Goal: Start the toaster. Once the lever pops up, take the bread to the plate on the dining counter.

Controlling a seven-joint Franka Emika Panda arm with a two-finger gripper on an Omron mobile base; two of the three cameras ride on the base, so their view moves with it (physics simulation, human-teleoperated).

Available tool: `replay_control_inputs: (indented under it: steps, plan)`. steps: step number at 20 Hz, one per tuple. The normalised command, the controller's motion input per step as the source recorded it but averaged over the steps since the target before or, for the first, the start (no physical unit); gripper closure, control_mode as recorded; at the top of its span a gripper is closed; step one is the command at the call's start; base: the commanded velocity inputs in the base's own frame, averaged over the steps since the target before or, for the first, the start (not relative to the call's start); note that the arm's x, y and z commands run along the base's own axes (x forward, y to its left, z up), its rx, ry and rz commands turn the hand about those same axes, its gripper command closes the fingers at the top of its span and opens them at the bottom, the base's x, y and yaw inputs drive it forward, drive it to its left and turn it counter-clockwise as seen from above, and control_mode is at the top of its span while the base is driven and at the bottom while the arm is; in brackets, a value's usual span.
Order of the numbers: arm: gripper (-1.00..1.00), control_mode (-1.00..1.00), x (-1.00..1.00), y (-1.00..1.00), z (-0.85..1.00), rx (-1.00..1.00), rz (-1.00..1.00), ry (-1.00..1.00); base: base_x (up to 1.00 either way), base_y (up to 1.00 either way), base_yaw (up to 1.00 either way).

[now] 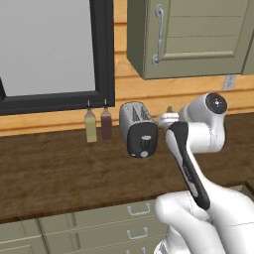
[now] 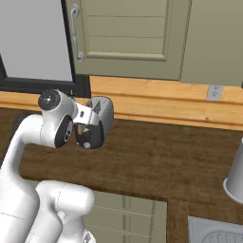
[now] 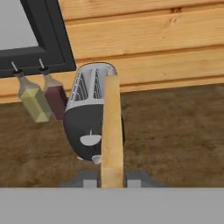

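Grip: our two-finger gripper (image 3: 112, 183) is pinched on the thin pale beige bread slice (image 3: 112, 131), held edge-on | Bread: in front of the rounded silver toaster (image 3: 89, 118) | Toaster: on dark wood counter (image 1: 59, 168), beside two slim bottles (image 1: 98, 125)

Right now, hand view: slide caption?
Gripper shut on bread, held edge-on before the toaster; two bottles beside it.

The white arm (image 1: 191, 163) reaches forward, jaws clamped tight on something thin.
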Motion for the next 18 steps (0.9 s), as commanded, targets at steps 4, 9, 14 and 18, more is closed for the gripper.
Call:
replay_control_inputs:
  steps: [4, 9, 14, 18]
  plan:
    - [1.0, -1.0, -0.98, -0.04, 0.01, 0.01, -0.02, 0.18, 0.0, 0.0, 0.0]
    - [1.0, -1.0, -0.78, 0.0, 0.01, 0.0, 0.0, 0.03, 0.0, 0.0, 0.0]
    - [1.0, -1.0, -0.66, 0.03, 0.02, -0.03, 0.0, 0.0, 0.0, 0.0, 0.0]
    - [1.0, -1.0, -0.5, 0.08, 0.04, -0.06, 0.0, 0.0, 0.0, 0.0, 0.0]
